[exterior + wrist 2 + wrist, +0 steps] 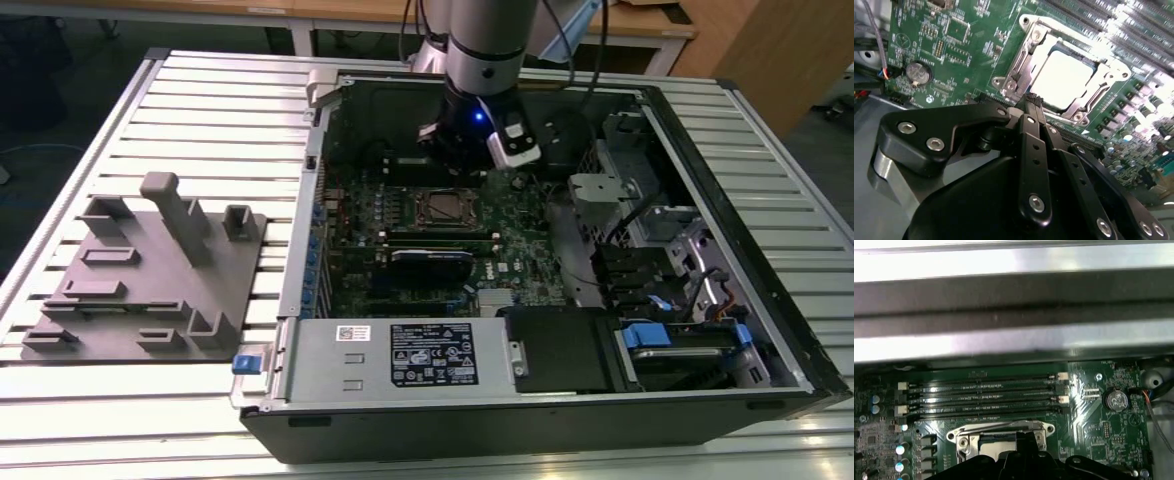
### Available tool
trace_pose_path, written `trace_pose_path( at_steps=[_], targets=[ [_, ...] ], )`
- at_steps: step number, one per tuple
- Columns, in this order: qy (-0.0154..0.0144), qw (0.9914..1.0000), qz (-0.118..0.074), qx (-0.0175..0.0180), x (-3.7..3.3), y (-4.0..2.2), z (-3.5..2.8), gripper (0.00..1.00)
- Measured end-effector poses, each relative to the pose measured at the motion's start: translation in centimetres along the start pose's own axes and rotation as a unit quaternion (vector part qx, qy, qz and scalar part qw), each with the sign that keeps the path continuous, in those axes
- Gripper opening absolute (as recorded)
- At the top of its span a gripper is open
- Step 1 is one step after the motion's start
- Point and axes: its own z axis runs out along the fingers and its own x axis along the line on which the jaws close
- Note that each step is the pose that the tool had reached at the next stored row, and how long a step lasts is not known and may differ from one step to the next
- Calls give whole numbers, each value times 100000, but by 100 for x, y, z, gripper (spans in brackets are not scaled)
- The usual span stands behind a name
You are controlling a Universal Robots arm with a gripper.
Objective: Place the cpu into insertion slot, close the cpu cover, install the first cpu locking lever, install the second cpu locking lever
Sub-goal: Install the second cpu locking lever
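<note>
We find the case [534, 400] on the worktop [120, 400], with a fixture [147, 290] to the exterior view's left. Inside, the cpu [1061, 80] sits in the slot [1026, 37] under the cover [1104, 82]; the gripper [1033, 100] hangs above.

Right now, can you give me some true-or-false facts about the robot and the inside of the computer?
1. The cpu sits in the insertion slot. True.
2. The cpu cover frames the chip. True.
3. The gripper is holding the chip. False: the fingertips are together with nothing between them, near the socket.
4. The round coin battery lies on the green motherboard. True.
5. The computer case has its side panel on. False: it lies open, showing the board.
6. The grey fixture plate sits inside the case. False: it rests on the table, outside.
</note>
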Motion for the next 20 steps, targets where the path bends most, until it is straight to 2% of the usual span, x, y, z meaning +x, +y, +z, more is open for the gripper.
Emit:
trace_pose_path(
  at_steps=[4, 7, 10, 12, 20],
  targets=[
    [-2, 100000, -2, -4, -6, -74, -9, 11],
    [4, 100000, 4, -48, -7, -81, -38, 11],
    [22, 100000, 4, -287, -9, -80, -84, 11],
    [27, 99999, 8, -396, -10, -87, -93, 11],
    [56, 99998, 19, -698, -18, -186, -106, 11]
  ],
)
